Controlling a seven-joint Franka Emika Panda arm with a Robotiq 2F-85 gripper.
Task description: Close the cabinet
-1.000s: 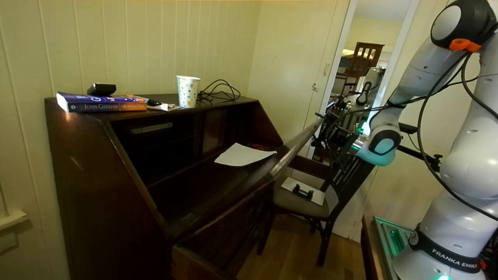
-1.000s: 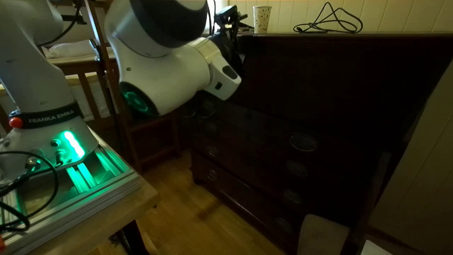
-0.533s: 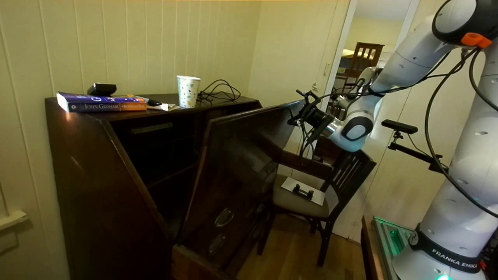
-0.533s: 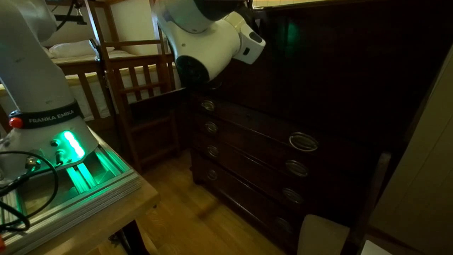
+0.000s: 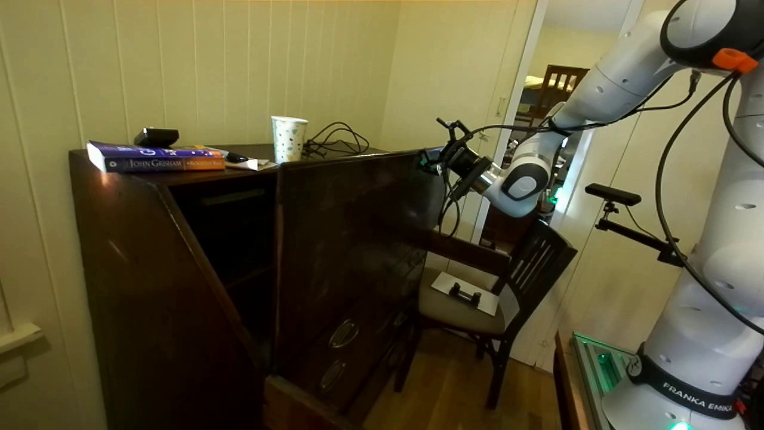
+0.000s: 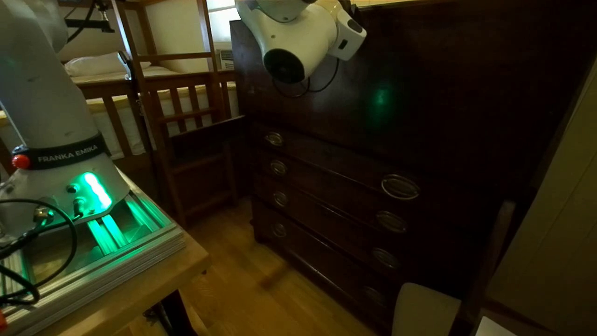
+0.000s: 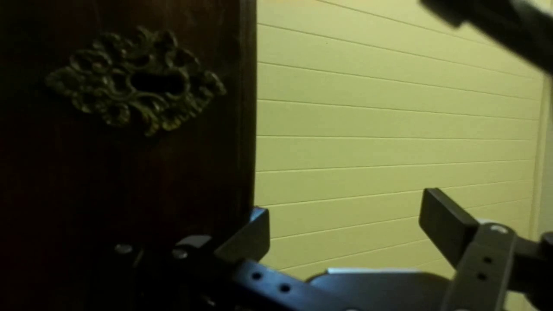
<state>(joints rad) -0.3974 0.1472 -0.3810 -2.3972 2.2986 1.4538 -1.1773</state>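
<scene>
The dark reddish-brown cabinet [image 5: 143, 310] stands against the wall, its drawers lined with oval metal pulls in an exterior view [image 6: 400, 186]. Its wide hinged front panel [image 5: 352, 239] is swung up to nearly upright, with a dark gap between the panel's side edge and the cabinet's slanted side. My gripper [image 5: 431, 158] is at the panel's top edge, near its far corner. In the wrist view the gripper [image 7: 344, 211] is open, nothing between its fingers. One fingertip [image 7: 257, 233] overlaps the panel's edge beside an ornate keyhole plate [image 7: 142, 108]; whether they touch I cannot tell.
On the cabinet's top sit a book [image 5: 161, 160], a paper cup [image 5: 289, 140] and loose black cables [image 5: 337, 140]. A dark chair [image 5: 465, 310] holding a white sheet stands close to the drawers. A bunk bed [image 6: 186, 93] is behind the arm.
The front panel has swung up from sloping outward to nearly upright, and the paper inside is now hidden. My gripper has moved up and toward the cabinet with it.
</scene>
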